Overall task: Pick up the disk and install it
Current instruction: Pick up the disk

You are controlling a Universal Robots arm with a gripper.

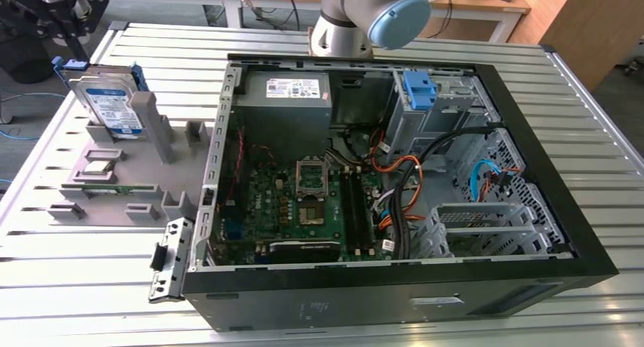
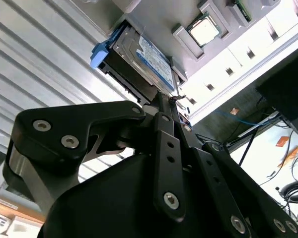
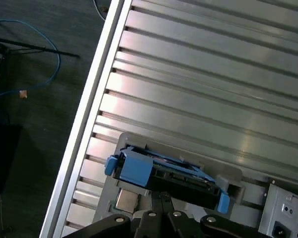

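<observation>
The disk (image 1: 108, 104) stands on end just under the gripper (image 3: 162, 195), long axis roughly upright, blue bracket edge facing the fingertips. It is a flat silver metal slab in a blue plastic bracket, slotted in a grey moulded holder (image 1: 161, 166) on ribbed metal table (image 1: 90, 287). The gripper points down, black fingers pressed together, empty.

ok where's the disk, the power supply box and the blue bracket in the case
disk (image 1: 108, 105), exterior view, on its label
power supply box (image 1: 292, 87), exterior view, white label
blue bracket (image 1: 418, 90), exterior view, its middle
</observation>
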